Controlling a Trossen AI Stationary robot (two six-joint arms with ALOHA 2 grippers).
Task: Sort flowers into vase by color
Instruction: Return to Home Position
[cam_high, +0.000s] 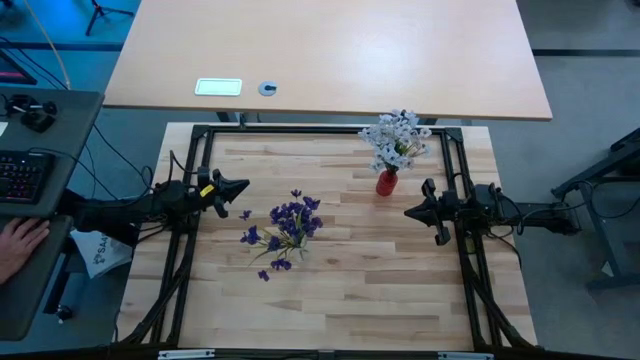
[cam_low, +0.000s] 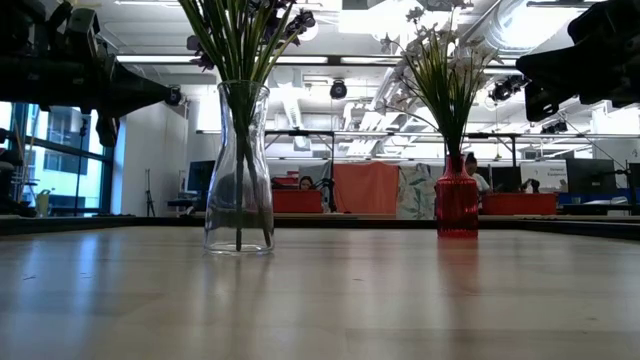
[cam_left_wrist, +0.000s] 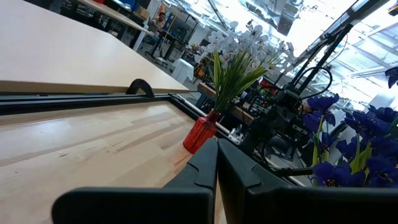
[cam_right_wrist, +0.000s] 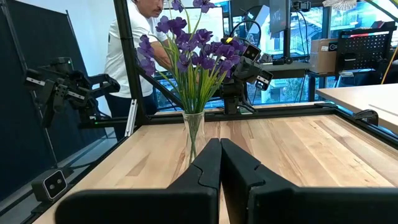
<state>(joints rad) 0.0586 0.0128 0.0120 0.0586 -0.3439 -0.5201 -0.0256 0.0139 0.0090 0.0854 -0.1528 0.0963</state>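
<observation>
2 grippers, 2 vases, 2 flower bunches. Landmark: red vase (cam_high: 387, 182).

Nearest the low camera is the clear glass vase (cam_low: 238, 170). It's upright, holds the purple flowers (cam_high: 288, 225), and sits well apart from the red vase, toward the left arm's side.

The red vase is further back on the table (cam_high: 400, 280), upright. The white flowers (cam_high: 398, 140) stand in its neck and fan out well above it.

Left gripper (cam_high: 240, 186): fingers pressed together, raised off the table, well apart from the red vase, beyond the clear glass vase.

Right gripper (cam_high: 410, 211): fingers pressed together, raised, near the red vase on the right arm's side, not touching it.

A second table (cam_high: 330, 50) is behind the red vase.

Hard to make out:
- Stems overlap, so I can't count them in either bunch.
- The low view cuts off the purple heads and shows both arms only as dark shapes.
- In the high view, blossoms hide the glass.
- A hand (cam_high: 22, 240) by a keyboard (cam_high: 22, 175) is cut off at the frame edge.
- In the right wrist view, a person (cam_right_wrist: 115, 56) in a white shirt is partly behind the frame.
</observation>
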